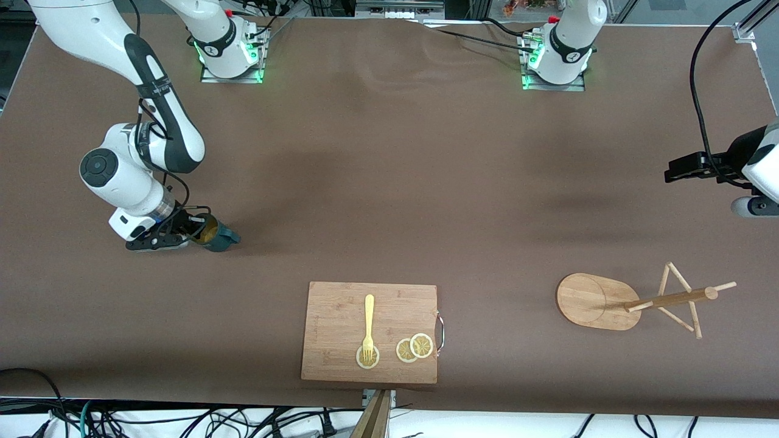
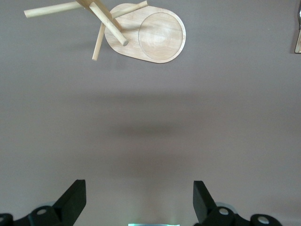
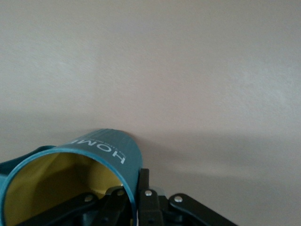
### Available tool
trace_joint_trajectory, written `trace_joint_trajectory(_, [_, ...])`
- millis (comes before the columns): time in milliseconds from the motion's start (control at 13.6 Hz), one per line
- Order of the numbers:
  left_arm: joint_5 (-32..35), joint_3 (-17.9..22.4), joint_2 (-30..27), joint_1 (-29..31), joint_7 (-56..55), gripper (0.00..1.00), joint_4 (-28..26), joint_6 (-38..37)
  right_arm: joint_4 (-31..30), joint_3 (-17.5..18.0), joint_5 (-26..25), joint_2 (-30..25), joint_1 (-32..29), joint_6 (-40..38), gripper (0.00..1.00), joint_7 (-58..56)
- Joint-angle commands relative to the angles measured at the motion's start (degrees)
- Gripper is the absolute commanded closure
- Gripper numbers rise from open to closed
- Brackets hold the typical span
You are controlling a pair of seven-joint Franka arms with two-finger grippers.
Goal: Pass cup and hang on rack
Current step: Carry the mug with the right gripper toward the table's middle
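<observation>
Cup: the dark teal cup (image 1: 218, 233) stands upright on the brown table (image 1: 389, 182), toward the right arm's end, its yellowish mouth turned to the gripper; white lettering shows on its wall in the right wrist view (image 3: 101, 150).
Right gripper: the right gripper (image 1: 193, 230) is down at the cup's mouth, fingers pressed together on the cup's rim, one finger inside the mouth and one outside the wall.
Left gripper: the left gripper (image 2: 139, 200) hangs over bare table at the left arm's end, its fingers (image 2: 74, 197) spread wide with nothing between them; the arm waits.
Rack: the bamboo rack (image 1: 633, 301) stands at about 4 o'clock from the table's middle, well apart from the cup, with thin pegs branching off its post.
Cutting board: the cutting board (image 1: 341, 322) lies at 6 o'clock, near the front camera's edge.
On the board: a yellow fork (image 1: 368, 325) rests with its tines on one lemon slice (image 1: 367, 359); two overlapping lemon slices (image 1: 415, 348) lie beside it.
</observation>
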Motion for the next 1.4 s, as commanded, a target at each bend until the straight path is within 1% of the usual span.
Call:
trace_joint_trajectory(0, [1.6, 0.0, 0.8, -0.2, -0.5, 0.0, 1.9, -0.8, -0.3, 3.7, 0.7, -2.9, 0.1, -0.1, 1.0, 5.4])
trace_joint_trajectory(74, [1.6, 0.0, 0.8, -0.3, -0.5, 0.0, 1.9, -0.8, 0.3, 5.2, 0.7, -3.1, 0.1, -0.4, 1.0, 8.3])
trace_joint_trajectory(221, [1.6, 0.0, 0.7, -0.3, -0.5, 0.0, 1.9, -0.9, 2.4, 9.3, 0.7, -3.4, 0.2, -2.4, 1.0, 15.5])
trace_joint_trajectory(369, [1.6, 0.0, 0.8, -0.3, -0.5, 0.0, 1.9, -0.8, 5.1, 13.5, 0.6, -2.8, 0.7, -2.8, 1.0, 21.7])
trace_joint_trajectory(442, [1.5, 0.0, 0.8, -0.2, -0.5, 0.0, 1.9, -0.9, 7.1, 14.9, 0.6, -2.2, 2.2, -2.8, 1.0, 23.0])
trace_joint_trajectory(516, [1.6, 0.0, 0.7, -0.3, -0.5, 0.0, 1.9, -0.9, 9.8, 15.2, 0.6, -0.6, 5.1, -2.8, 1.0, 24.3])
trace_joint_trajectory(590, [1.6, 0.0, 0.8, -0.3, -0.5, 0.0, 1.9, -0.9, 13.2, 15.1, 0.7, 1.7, 8.3, -2.8, 1.0, 26.5])
trace_joint_trajectory(811, [1.5, 0.0, 0.8, -0.2, -0.5, 0.0, 1.9, -0.9, 24.1, 14.9, -0.3, 9.3, 15.6, -2.9, 1.0, 39.5])
trace_joint_trajectory(1032, [1.5, 0.0, 0.8, -0.3, -0.5, 0.0, 1.9, -0.9, 34.0, 14.1, -1.2, 17.0, 21.6, -3.6, 1.0, 41.6])
trace_joint_trajectory(1106, [1.4, 0.0, 0.8, -0.3, -0.5, 0.0, 1.9, -0.8, 36.4, 13.1, -1.3, 18.8, 23.7, -3.6, 1.0, 43.0])
trace_joint_trajectory(1180, [1.3, 0.1, 0.8, -0.3, -0.5, 0.0, 2.0, -0.8, 38.2, 10.9, -2.0, 20.0, 26.5, -3.7, 1.0, 44.1])
trace_joint_trajectory(1327, [1.3, 0.2, 0.8, -0.3, -0.5, 0.0, 1.9, -0.8, 40.1, 6.7, -2.3, 20.6, 31.4, -7.6, 1.0, 44.5])
